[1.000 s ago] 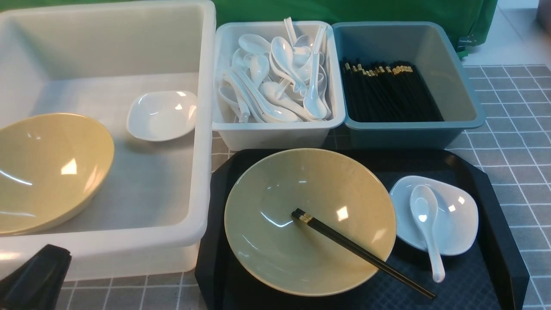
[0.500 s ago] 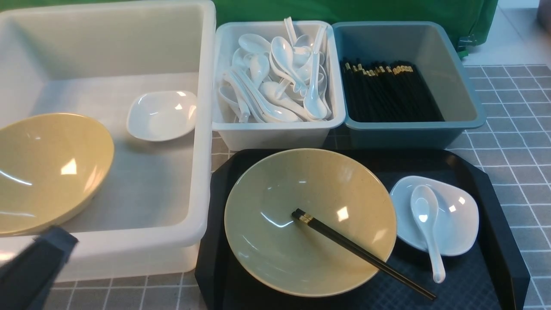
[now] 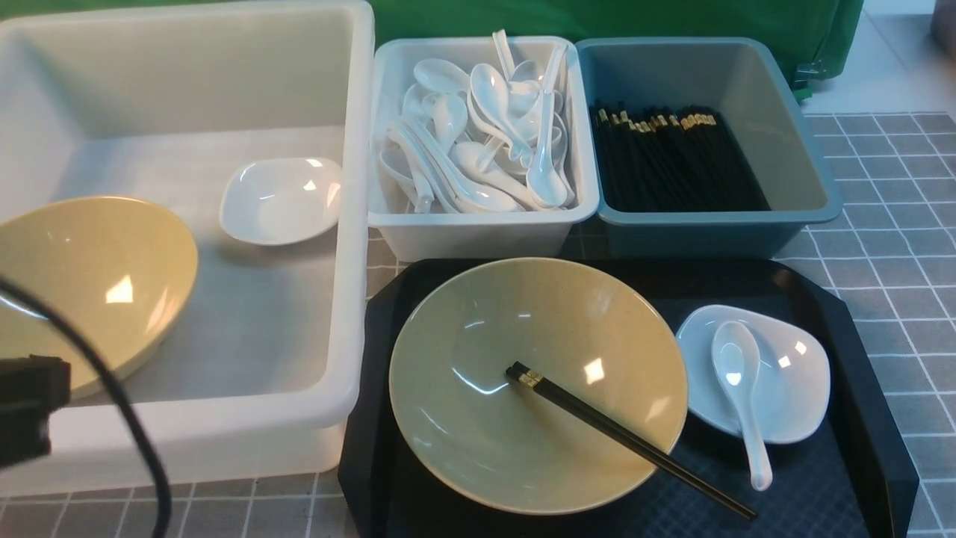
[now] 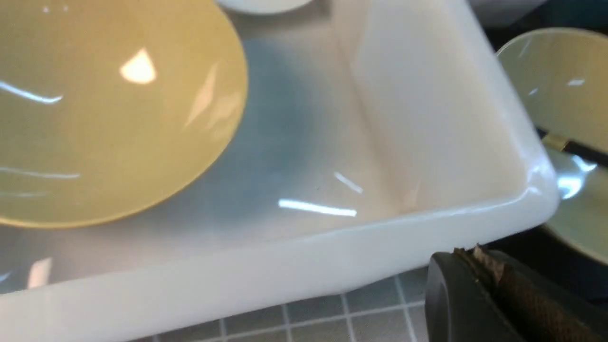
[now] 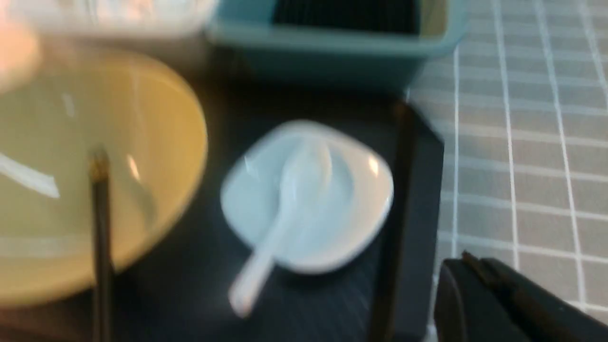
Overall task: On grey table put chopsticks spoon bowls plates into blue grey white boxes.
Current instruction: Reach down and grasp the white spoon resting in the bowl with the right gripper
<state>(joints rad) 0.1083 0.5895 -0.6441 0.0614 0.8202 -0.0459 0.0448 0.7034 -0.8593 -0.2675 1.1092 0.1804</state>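
On the black tray (image 3: 844, 329) a beige bowl (image 3: 478, 418) holds black chopsticks (image 3: 627, 441) across it. Beside it a small white plate (image 3: 799, 388) carries a white spoon (image 3: 739, 396). The large white box (image 3: 358, 224) holds another bowl (image 3: 89, 291) and a plate (image 3: 280, 200). My left gripper (image 4: 468, 251) is shut and empty, just outside that box's near corner. My right gripper (image 5: 470, 260) is shut and empty over the grey table (image 5: 532, 166), beside the tray's edge and apart from the plate (image 5: 351, 209); this view is blurred.
The small white box (image 3: 482, 235) is full of spoons, and the blue-grey box (image 3: 702, 235) holds many chopsticks (image 3: 672, 161). Both stand behind the tray. My left arm's black tip (image 3: 26, 407) and cable show at the left edge. Green cloth hangs at the back.
At the front view's lower left, the left arm's dark tip has moved higher along the edge, and its black cable now shows. No dish has moved.
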